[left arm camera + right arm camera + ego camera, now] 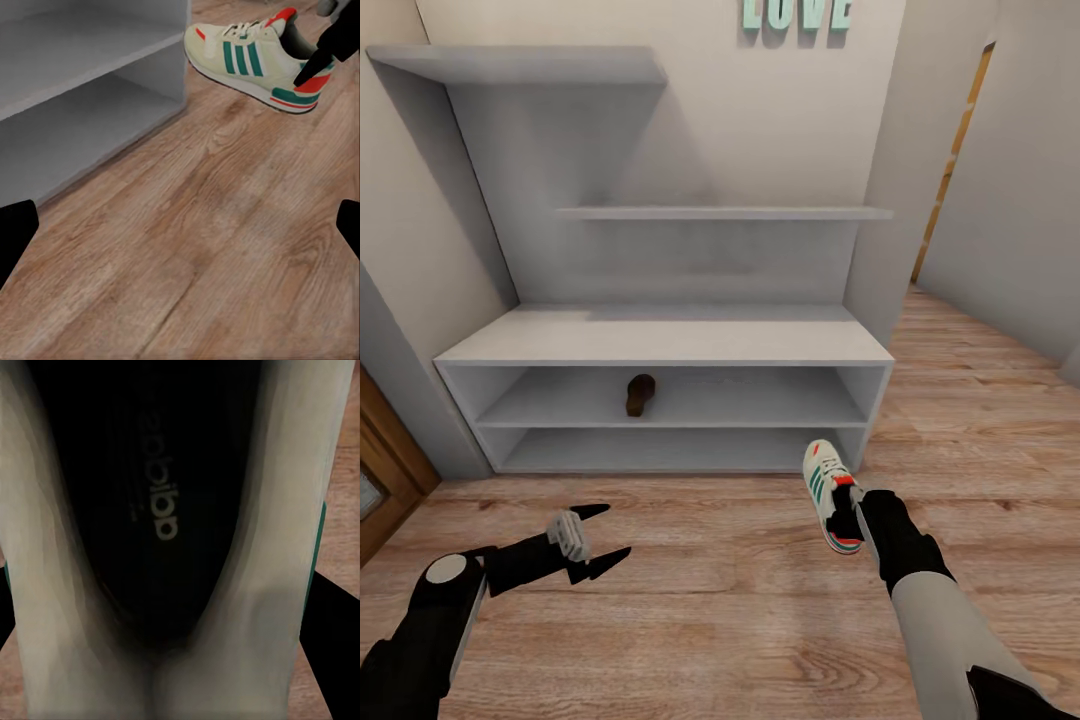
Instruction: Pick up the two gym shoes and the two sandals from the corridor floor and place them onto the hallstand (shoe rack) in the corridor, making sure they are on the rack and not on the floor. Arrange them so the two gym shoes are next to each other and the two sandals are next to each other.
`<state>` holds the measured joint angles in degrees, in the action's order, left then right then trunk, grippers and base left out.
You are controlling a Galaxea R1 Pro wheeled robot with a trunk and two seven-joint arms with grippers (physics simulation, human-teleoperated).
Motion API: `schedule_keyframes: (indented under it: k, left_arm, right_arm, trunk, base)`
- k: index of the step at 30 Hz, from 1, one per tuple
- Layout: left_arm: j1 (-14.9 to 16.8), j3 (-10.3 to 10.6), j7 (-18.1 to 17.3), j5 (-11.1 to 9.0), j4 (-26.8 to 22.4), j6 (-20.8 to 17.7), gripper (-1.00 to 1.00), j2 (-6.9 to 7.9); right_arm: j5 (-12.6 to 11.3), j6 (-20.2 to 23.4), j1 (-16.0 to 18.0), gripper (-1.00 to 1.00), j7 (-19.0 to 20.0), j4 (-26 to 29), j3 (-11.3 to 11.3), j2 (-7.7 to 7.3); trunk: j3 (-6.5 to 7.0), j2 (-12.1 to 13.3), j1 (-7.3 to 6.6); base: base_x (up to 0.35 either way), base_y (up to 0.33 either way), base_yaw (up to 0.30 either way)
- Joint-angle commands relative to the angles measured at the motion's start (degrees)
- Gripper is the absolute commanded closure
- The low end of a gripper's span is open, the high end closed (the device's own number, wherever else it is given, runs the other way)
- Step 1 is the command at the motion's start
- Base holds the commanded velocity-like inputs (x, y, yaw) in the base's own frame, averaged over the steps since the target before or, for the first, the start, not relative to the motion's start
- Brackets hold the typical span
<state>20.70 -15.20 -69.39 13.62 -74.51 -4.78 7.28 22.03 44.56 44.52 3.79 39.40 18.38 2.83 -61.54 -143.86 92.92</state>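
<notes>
One white lace-up gym shoe with green stripes is held above the wood-grain plank floor by the white hallstand's right end, clamped at its heel by the right gripper. Mirrored lettering marks its dark insole. One brown sandal lies on the upper shelf tier. "LOVE" lettering is read on the wall. The left gripper is held apart over bare floor.

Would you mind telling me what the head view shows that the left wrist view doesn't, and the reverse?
Head view alone: a brown sandal on the hallstand's upper shelf, wall shelves, LOVE lettering, and the open left gripper whole. Left wrist view alone: a close side look at the gym shoe's green stripes. Both: that shoe, the right gripper at its heel, hallstand and wood floor.
</notes>
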Motion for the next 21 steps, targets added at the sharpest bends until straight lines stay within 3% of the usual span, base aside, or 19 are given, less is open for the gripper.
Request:
schedule_keyframes:
  k: [1,5,14,21]
  left_arm:
    - [0.04,0.16,-0.38,0.55,-0.09,-0.55,-1.0,-0.05]
    - [0.04,0.05,-0.47,0.7,-0.1,-0.57,-1.0,-0.07]
    - [0.04,0.0,-0.54,0.63,-0.24,-0.52,-1.0,-0.01]
    - [0.04,0.01,-0.51,-1.28,-0.28,-0.55,-1.0,0.01]
  right_arm:
    - [0.55,0.18,0.03,1.0,0.41,0.13,0.28,0.07]
    - [0.48,0.18,0.04,1.0,0.43,0.15,0.3,0.08]
    - [0.48,0.18,0.03,1.0,0.28,0.15,0.25,0.16]
    - [0.49,0.18,0.04,1.0,0.02,0.29,0.12,0.24]
  trunk:
    - [-0.05,-0.02,-0.01]
    - [-0.05,-0.02,-0.01]
    - [-0.05,-0.02,-0.01]
    - [-0.05,-0.02,-0.01]
  base:
    - [0.0,0.0,0.0]
    - [0.0,0.078,0.0]
    - [0.0,0.285,0.0]
    - [0.0,0.313,0.0]
